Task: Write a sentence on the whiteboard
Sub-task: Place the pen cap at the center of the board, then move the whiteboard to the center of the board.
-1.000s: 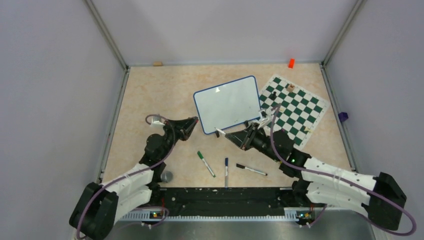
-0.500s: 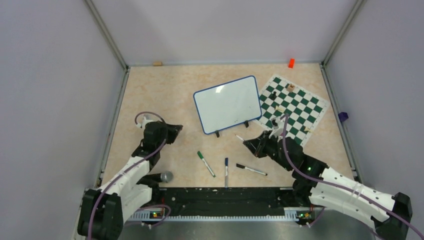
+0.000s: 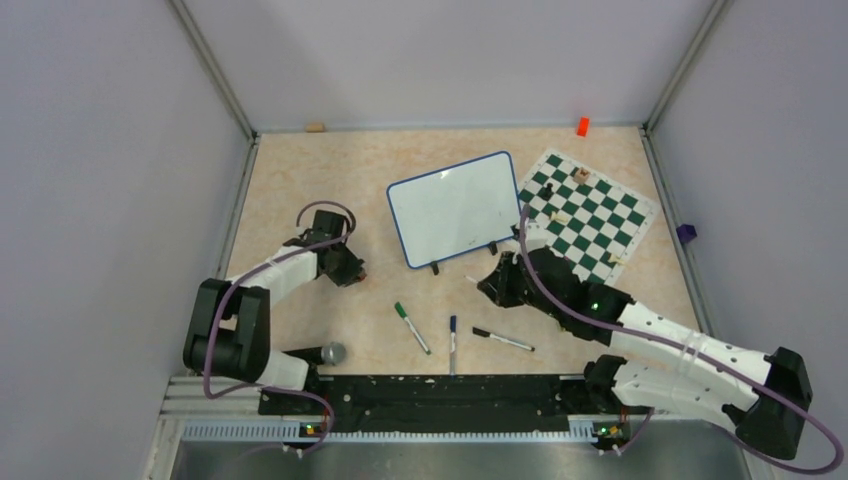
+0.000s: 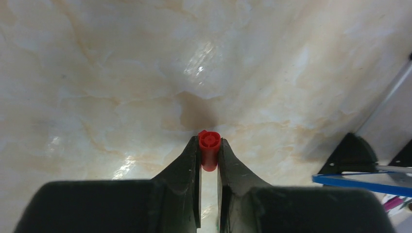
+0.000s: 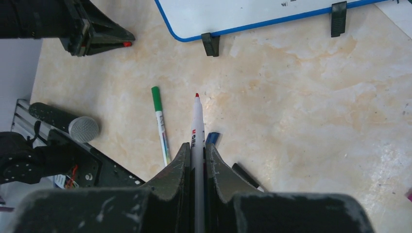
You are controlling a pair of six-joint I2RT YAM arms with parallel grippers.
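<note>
The whiteboard (image 3: pixel 456 208), white with a thin blue frame and two black feet, lies mid-table; its face has a few small dark marks and no sentence is in view. My right gripper (image 3: pixel 492 285) hovers just below the board's near edge, shut on a white marker (image 5: pixel 197 124) whose uncapped red tip points toward the left. In the right wrist view the board's edge (image 5: pixel 252 14) fills the top. My left gripper (image 3: pixel 355 272) is left of the board, low over the table and apart from it, shut on a small red cap (image 4: pixel 209 151). A blue board corner (image 4: pixel 359 178) shows in the left wrist view.
A green marker (image 3: pixel 411 327), a blue marker (image 3: pixel 452 343) and a black marker (image 3: pixel 503 340) lie near the front edge. A microphone (image 3: pixel 325 354) rests by the left arm's base. The chess mat (image 3: pixel 585 210) with pieces is right of the board.
Both grippers have drawn away from the board's near edge: the left one swung left with the red cap, the right one pulled back toward the front with the marker.
</note>
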